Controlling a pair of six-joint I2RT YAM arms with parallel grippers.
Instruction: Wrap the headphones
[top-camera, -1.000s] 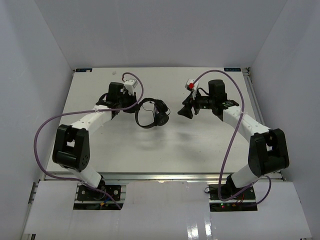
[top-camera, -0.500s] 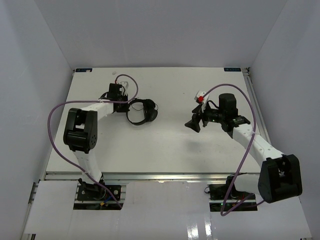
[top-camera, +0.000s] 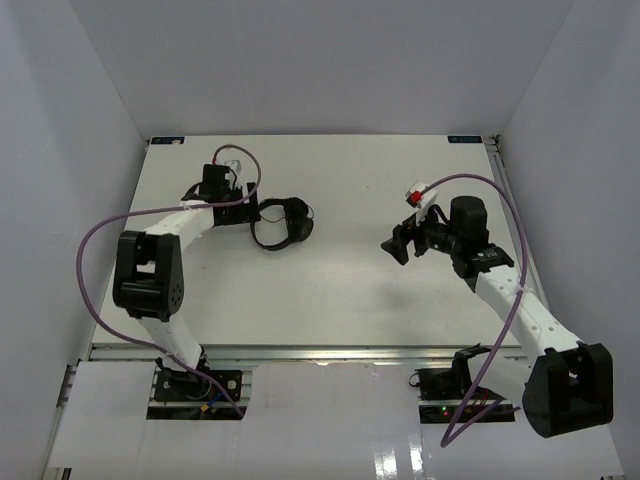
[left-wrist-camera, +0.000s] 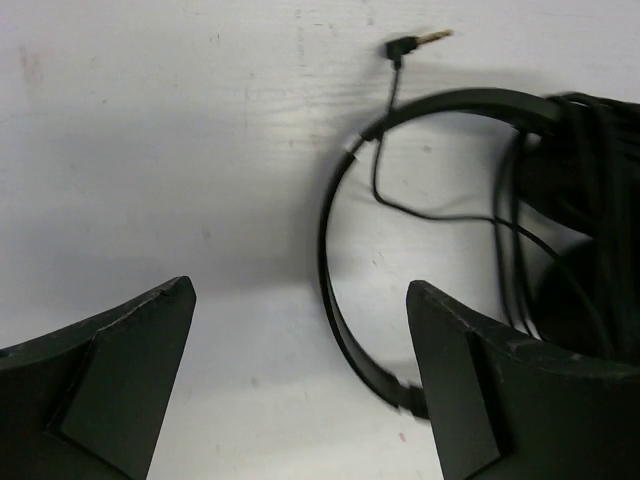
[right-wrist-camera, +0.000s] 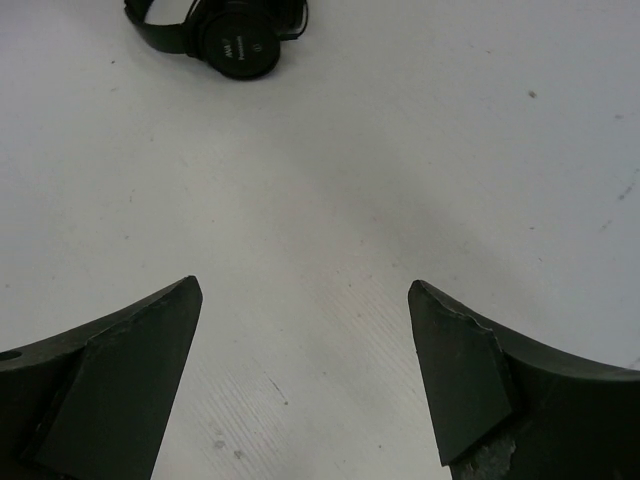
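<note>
**One headset, two wide-open grippers**

Two arms rise from the near edge of the white table (top-camera: 330, 300), each trailing one purple cable (top-camera: 84, 262). The nearer working end is the right gripper (top-camera: 396, 244), right of centre and well apart from the headphones. Its two fingers (right-wrist-camera: 110, 380) stand wide, with only bare table between them.

Farther back, left of centre, the single pair of headphones (top-camera: 282, 222) lies flat on the table. Its thin headband (left-wrist-camera: 335, 250) arcs toward the left arm, and the cord (left-wrist-camera: 560, 190) is bunched in several turns at the cup end. One plug (left-wrist-camera: 420, 40) rests loose on the table just beyond the headband. One ear cup (right-wrist-camera: 240, 45) shows its round face in the right wrist view; the second cannot be made out.

The left gripper (top-camera: 250, 212) sits just beside the headband, jaws spread wide and gripping nothing. The band's lower curve runs up to one finger (left-wrist-camera: 500, 390); whether they touch cannot be told.
</note>
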